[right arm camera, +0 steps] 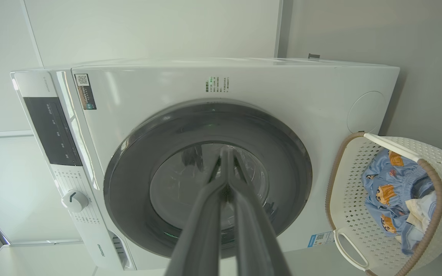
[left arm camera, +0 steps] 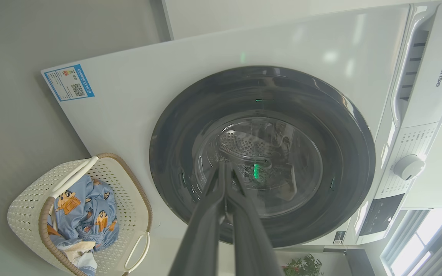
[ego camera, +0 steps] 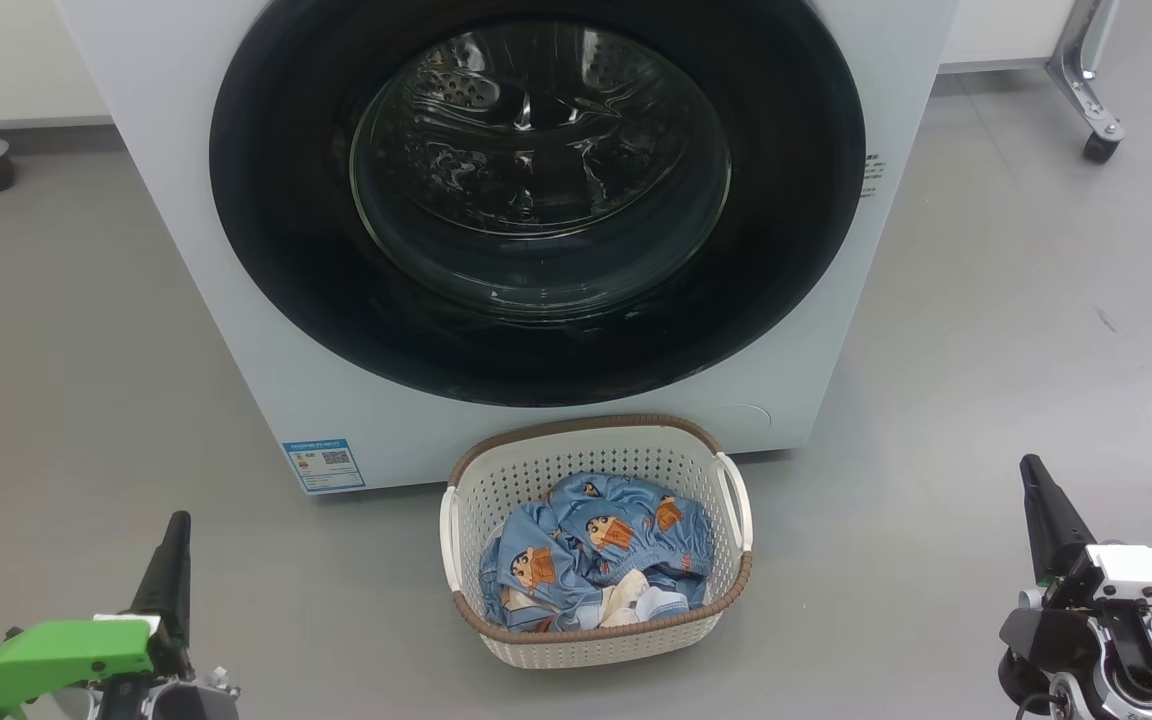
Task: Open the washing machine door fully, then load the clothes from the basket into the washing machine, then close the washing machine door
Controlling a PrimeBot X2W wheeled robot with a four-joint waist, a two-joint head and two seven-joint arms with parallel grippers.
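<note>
while both arms wait low and well apart from the machine, the left gripper (ego camera: 174, 540) and the right gripper (ego camera: 1039, 485) are each closed tight on nothing. the washing machine door (ego camera: 541, 170) sits shut, flush in the white washing machine (ego camera: 186, 250). the basket (ego camera: 591, 650) stands on the floor (ego camera: 986, 350) just in front, below the door, with the clothes (ego camera: 596, 545) heaped inside.

the door's wide black ring is glossy and smooth, with no clear handle in view, so a thin gripper tip may slip off its edge. the swinging door may also clip the basket, which stands close. the basket is perforated cream plastic with a brown woven-look rim. the clothes are soft, crumpled blue cloth, apt to snag or trail out.
</note>
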